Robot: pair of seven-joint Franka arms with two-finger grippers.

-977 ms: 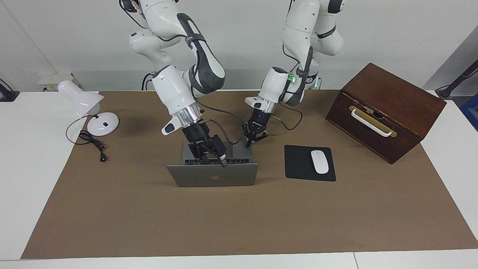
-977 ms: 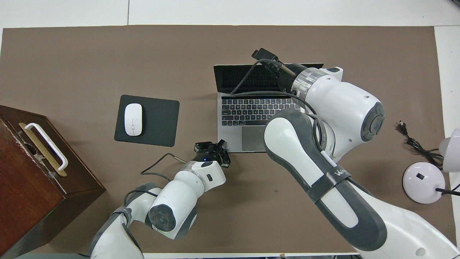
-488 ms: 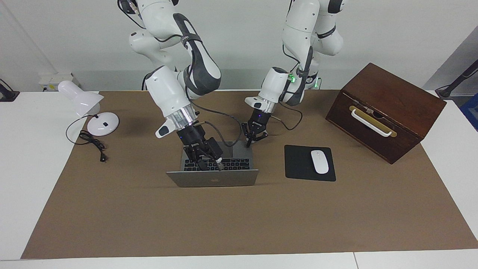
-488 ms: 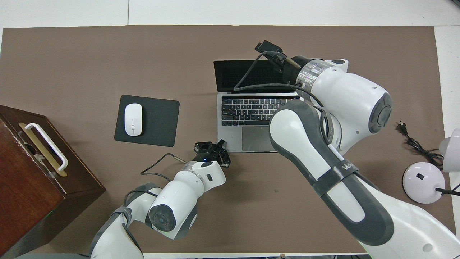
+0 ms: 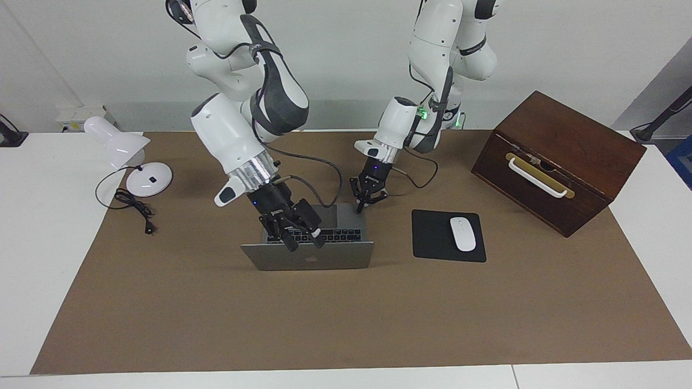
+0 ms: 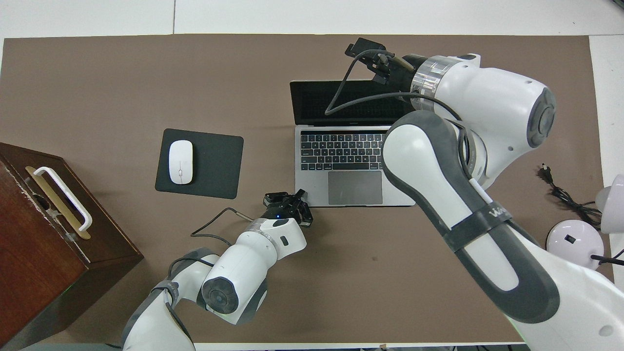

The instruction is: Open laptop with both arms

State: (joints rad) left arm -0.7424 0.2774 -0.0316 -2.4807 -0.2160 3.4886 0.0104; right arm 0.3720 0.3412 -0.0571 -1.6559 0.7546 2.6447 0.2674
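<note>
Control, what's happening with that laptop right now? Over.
Left pincer shut, pinning base corner of laptop. Right pincer at lid's top edge. Laptop open, lid tilted back, keyboard showing. Nothing in the way.

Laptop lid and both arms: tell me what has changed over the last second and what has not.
The laptop lid has tipped farther back, away from the robots, so more of the keyboard shows. The right gripper, at the lid's top edge, has moved that way with it, its arm swinging toward the right arm's end of the table. The left gripper stays shut, pressed on the base's near corner. Mouse, mouse pad, wooden box and lamp are unmoved.
</note>
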